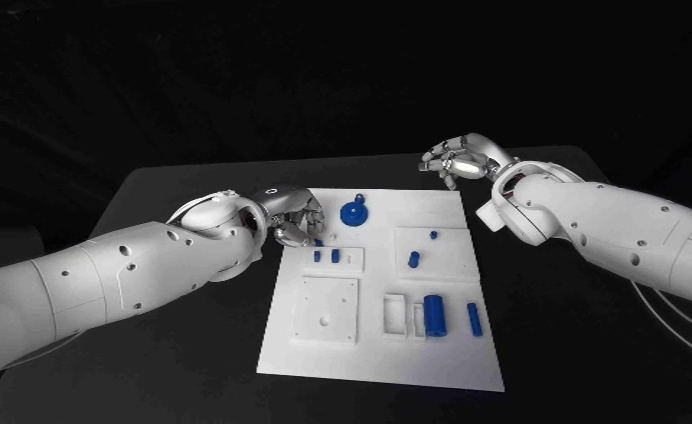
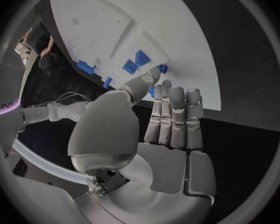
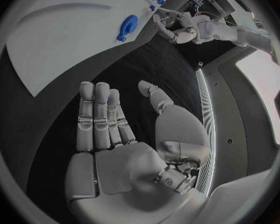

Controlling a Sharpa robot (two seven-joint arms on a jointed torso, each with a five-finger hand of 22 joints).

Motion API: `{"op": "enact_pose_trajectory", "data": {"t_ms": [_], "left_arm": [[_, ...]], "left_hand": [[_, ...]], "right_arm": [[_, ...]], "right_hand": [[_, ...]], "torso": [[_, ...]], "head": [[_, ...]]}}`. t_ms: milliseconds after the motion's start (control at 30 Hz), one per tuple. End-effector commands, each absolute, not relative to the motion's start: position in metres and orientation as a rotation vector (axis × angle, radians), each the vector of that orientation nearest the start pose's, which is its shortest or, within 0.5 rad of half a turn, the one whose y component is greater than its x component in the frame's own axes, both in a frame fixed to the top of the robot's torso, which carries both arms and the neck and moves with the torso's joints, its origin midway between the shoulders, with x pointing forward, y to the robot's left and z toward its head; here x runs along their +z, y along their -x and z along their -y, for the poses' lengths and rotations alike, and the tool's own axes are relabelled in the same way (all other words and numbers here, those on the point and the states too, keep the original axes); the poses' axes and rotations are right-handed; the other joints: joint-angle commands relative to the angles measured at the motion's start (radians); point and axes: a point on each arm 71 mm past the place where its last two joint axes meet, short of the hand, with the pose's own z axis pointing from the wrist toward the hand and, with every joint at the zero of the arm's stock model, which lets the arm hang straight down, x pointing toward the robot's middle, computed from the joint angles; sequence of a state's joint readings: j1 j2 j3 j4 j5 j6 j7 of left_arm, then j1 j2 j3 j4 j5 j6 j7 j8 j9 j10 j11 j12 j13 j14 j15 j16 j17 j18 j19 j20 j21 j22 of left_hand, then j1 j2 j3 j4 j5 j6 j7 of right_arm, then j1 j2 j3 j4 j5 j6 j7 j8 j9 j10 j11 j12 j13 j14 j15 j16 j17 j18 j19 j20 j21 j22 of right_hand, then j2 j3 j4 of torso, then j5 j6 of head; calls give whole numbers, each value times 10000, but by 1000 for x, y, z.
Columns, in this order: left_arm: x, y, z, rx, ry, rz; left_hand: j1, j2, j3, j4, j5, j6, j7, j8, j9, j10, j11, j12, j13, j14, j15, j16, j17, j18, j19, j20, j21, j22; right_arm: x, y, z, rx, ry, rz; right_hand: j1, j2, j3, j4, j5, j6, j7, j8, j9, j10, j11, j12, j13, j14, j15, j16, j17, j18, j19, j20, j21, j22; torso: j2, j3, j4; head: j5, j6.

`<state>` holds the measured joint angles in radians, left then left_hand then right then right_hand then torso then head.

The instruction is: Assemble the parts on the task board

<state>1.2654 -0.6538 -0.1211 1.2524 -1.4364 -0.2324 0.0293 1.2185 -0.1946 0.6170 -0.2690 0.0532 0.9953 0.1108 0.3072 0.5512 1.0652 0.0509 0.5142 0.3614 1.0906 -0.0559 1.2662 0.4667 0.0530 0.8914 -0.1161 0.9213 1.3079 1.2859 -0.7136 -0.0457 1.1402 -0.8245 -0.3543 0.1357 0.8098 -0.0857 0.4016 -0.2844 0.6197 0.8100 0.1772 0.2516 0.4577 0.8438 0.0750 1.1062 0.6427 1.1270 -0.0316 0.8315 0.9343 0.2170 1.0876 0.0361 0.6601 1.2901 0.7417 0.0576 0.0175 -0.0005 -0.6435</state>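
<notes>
Currently the left hand (image 1: 289, 216), fingers apparently empty, hovers at the board's (image 1: 378, 364) left edge beside two small pegs (image 1: 326, 256); approach slowly, while the right hand (image 1: 464, 164) waits open beyond its far corner.

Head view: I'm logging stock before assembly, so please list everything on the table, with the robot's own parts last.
black table: one, black, under everything.
white task board: one, white, mid-table, with raised white blocks.
round blue knobbed part: one, blue, far end of the board.
small blue pegs: two, blue, side by side on a block at the board's left.
small blue studs: two, blue, on the right-hand block.
thick blue cylinder: one, blue, near right of the board.
slim blue bar: one, blue, right of the cylinder.
left hand: one, silver, at the board's left edge; whether it holds anything is unclear.
right hand: one, silver, past the board's far right corner, fingers apart, holding nothing.
</notes>
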Motion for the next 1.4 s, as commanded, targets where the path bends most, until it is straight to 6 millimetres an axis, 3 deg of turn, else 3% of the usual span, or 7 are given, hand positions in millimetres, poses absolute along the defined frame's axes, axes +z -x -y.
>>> {"op": "enact_pose_trajectory", "data": {"t_ms": [33,1200,1400], "left_arm": [[-198,-531,-173,-6242,-3194,-17272],[-203,-540,-173,-5889,-3252,-17400],[-205,-539,-170,-6129,-3450,-17561]], "left_hand": [[-39,115,-29,61,-28,93,-19,61,12,48,0,-24,-12,18,-34,31,16,181,47,-392,-42,91],[88,357,54,78,-12,207,-56,57,-18,159,-69,89,19,67,-100,77,52,192,98,-437,-40,111],[25,230,-16,59,-25,204,-52,41,-30,151,-71,111,28,71,-103,88,62,181,109,-443,-32,121]], "right_arm": [[-157,-565,256,8642,-4131,-15428],[-157,-565,255,8664,-4115,-15422],[-157,-565,255,8662,-4117,-15422]], "right_hand": [[5,50,-43,12,-8,-20,81,51,-17,-70,3,44,-1,-69,18,53,-14,447,65,23,-44,12],[3,52,-44,11,-7,-21,81,55,-22,-71,2,55,-15,-68,17,58,-17,447,73,21,-56,26],[1,55,-45,13,-8,-20,80,57,-22,-71,2,57,-17,-68,17,59,-18,447,75,21,-58,28]], "torso": [[8,-1,-6],[4,-8,6],[7,-8,-7]], "head": [[10,-4],[-27,0],[-31,4]]}}
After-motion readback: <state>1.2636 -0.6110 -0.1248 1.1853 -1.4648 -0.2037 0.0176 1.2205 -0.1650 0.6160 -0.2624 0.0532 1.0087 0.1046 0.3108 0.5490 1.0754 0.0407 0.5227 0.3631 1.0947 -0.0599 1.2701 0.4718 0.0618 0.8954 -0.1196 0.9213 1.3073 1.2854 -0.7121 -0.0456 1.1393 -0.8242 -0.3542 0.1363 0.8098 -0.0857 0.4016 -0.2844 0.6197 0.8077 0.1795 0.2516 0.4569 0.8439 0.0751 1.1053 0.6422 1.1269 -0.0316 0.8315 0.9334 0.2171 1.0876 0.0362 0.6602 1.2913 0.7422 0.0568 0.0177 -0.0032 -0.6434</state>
